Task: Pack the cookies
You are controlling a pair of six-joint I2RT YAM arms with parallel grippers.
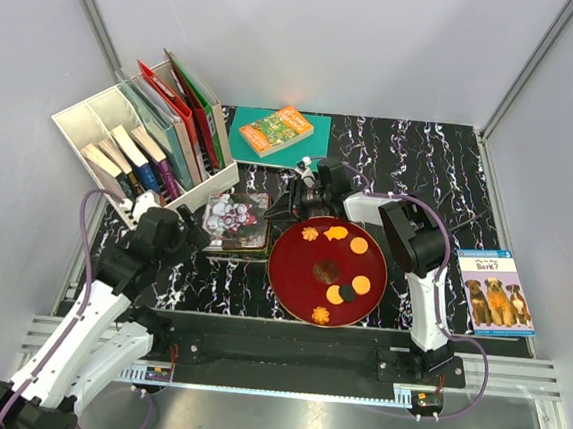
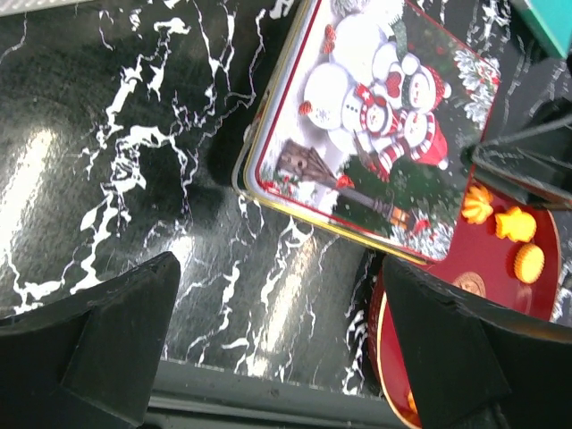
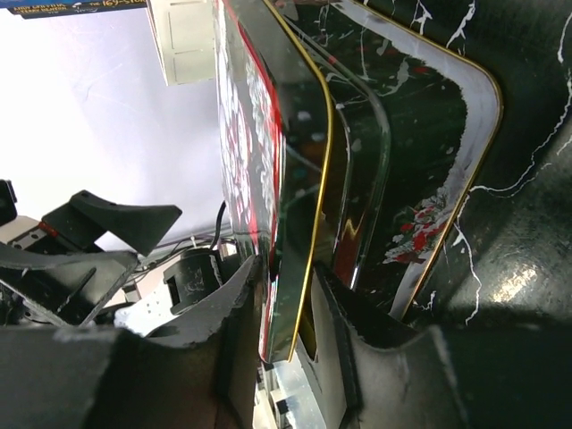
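Packing has hardly started, by my reading. The left claw point(image 2: 277, 349) hangs released over the desk point(image 2: 116, 134), holding nothing. Just right of it sits the snowman tin point(image 1: 236, 222), its lid point(image 2: 375, 134) pinched at the edge by the clenched right claw point(image 3: 288, 295). What shows of the inside looks bare. Every cookie in view lies on the red plate point(image 1: 297, 266); the cookies point(image 1: 359, 246) all await packing.
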